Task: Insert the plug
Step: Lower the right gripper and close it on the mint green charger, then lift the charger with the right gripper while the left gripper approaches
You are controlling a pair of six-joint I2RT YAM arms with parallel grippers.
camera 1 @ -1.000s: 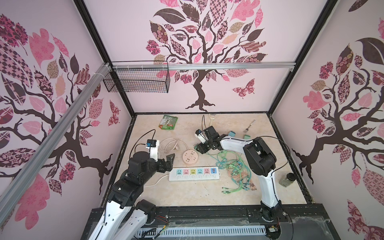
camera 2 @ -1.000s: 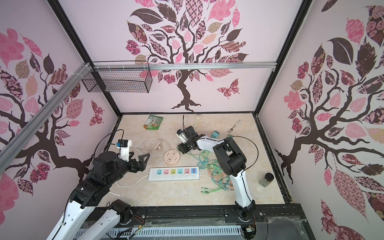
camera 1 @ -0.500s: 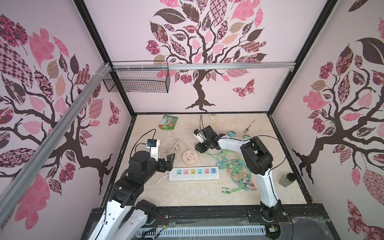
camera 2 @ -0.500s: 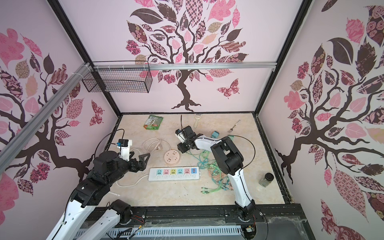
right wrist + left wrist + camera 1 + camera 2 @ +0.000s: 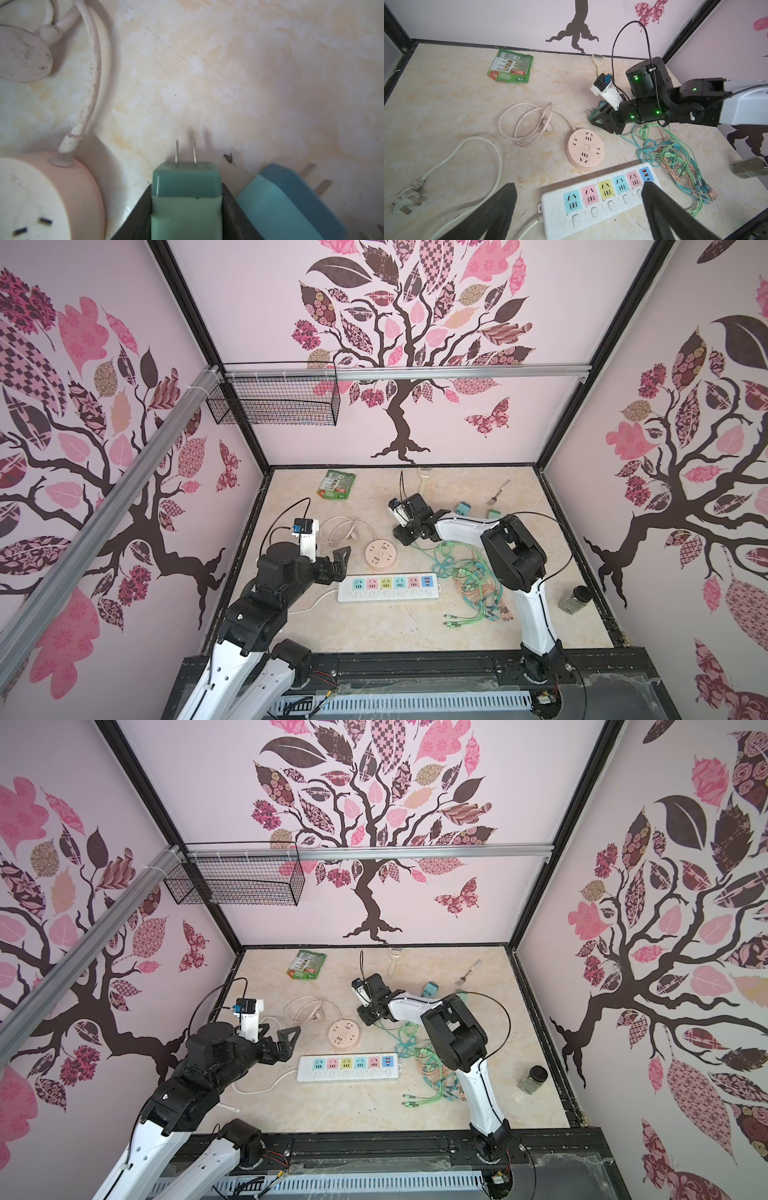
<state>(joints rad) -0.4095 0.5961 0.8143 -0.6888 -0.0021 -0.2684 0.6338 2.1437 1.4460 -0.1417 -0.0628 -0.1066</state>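
A green two-pin plug (image 5: 186,178) sits between the black jaws of my right gripper (image 5: 186,193), which press on both of its sides; its pins point forward just over the tabletop. In both top views the right gripper (image 5: 405,537) (image 5: 368,1017) is low behind the round pink socket (image 5: 380,552). From the left wrist view the plug (image 5: 592,113) shows at that gripper's tip. The white power strip (image 5: 388,587) (image 5: 602,199) with coloured sockets lies mid-table. My left gripper (image 5: 338,558) (image 5: 580,187) hangs open over the strip's left end, holding nothing.
A blue plug (image 5: 291,199) lies right beside the held one. A tangle of green and orange cables (image 5: 473,576) lies right of the strip. A pink cord coil (image 5: 343,529), green packet (image 5: 336,485), peeler (image 5: 423,479), fork (image 5: 498,491) and jar (image 5: 573,599) are around.
The right gripper has edged slightly toward the back left and its jaws have narrowed onto the plug. The left arm has not moved.
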